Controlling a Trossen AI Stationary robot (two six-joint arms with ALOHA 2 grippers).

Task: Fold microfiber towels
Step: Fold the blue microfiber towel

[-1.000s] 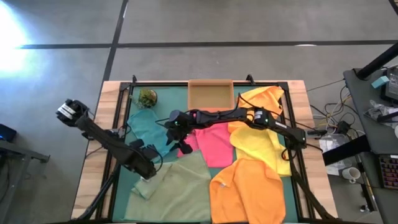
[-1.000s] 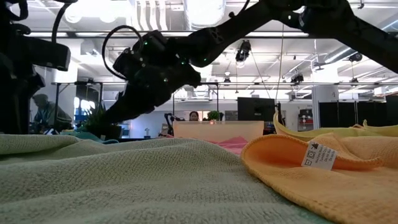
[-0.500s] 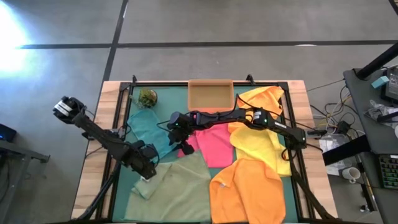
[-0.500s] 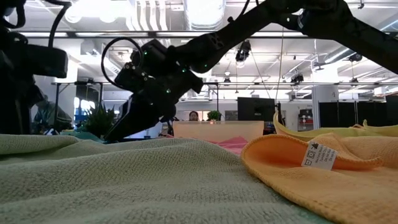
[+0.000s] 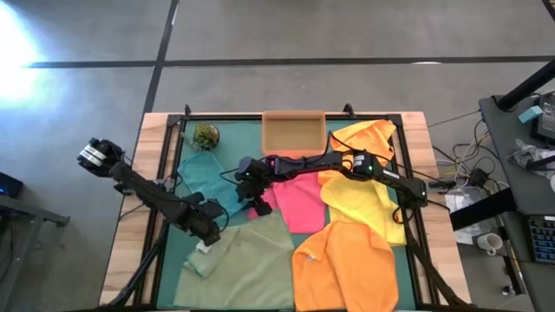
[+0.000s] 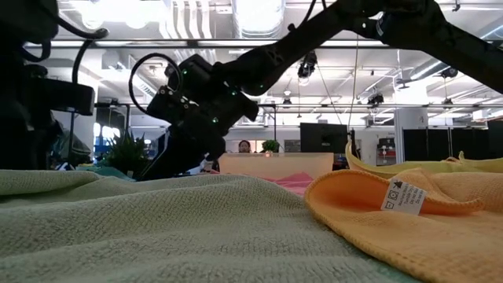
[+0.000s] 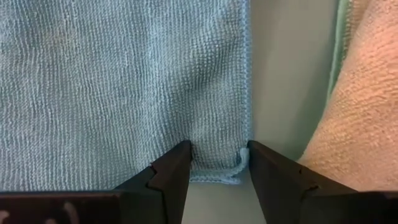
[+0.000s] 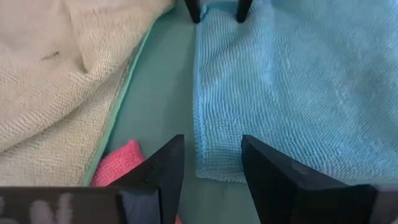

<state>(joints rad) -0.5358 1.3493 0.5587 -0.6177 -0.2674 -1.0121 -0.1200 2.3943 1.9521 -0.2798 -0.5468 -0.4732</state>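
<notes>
Left gripper [image 7: 219, 163] nearer teal towel [image 7: 118, 81] corner

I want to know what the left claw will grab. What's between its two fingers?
A corner of the teal towel lies between the open left gripper fingers, with green mat beside it. The left wrist view shows this.

1. Tray [image 5: 293, 133] at bench [image 5: 154, 130] far edge, centre.
2. Left gripper [image 7: 217, 163] straddles one towel [image 5: 205, 178] corner; right gripper [image 8: 210, 163] straddles the next corner.
3. Other towels [image 5: 347, 260] overlap toward the right and near edge.
</notes>
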